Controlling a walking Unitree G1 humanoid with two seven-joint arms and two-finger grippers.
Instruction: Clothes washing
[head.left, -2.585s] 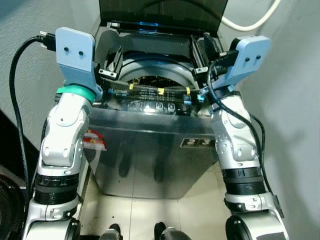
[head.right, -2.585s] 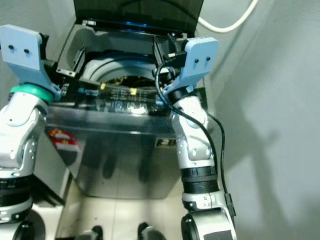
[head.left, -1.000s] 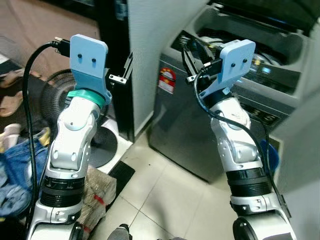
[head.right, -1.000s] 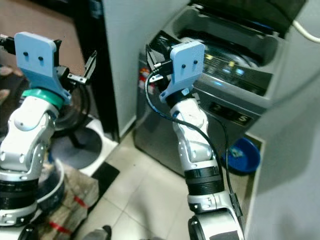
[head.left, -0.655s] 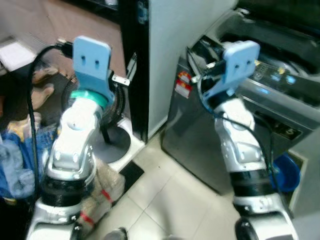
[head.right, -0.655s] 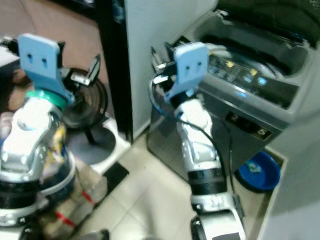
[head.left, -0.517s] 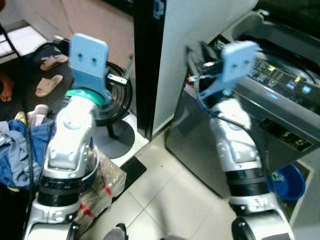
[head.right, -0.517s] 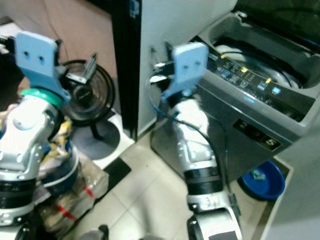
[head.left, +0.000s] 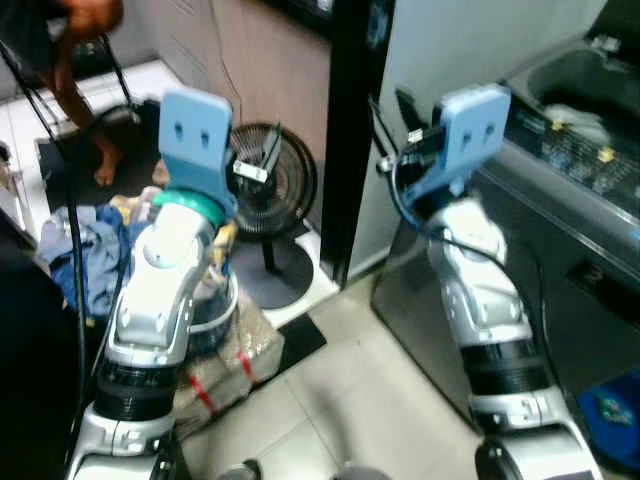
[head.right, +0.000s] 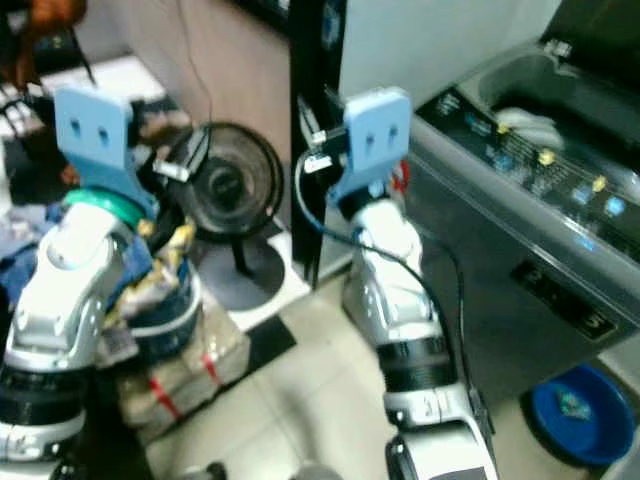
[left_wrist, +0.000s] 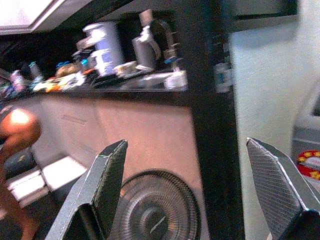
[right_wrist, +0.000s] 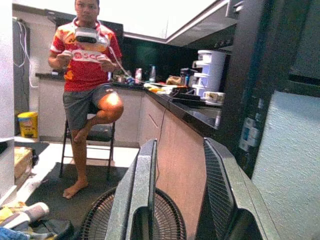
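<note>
— Where do our grippers stand?
— Our left gripper (left_wrist: 192, 195) is raised before the floor fan (head.left: 268, 183), jaws spread wide, grasping nothing. Our right gripper (right_wrist: 181, 200) is narrowly parted, empty too.
— And the laundry?
— The clothes (head.left: 90, 250) lie heaped in a tub at left; the washing machine (head.right: 530, 190) stands open at right.
</note>
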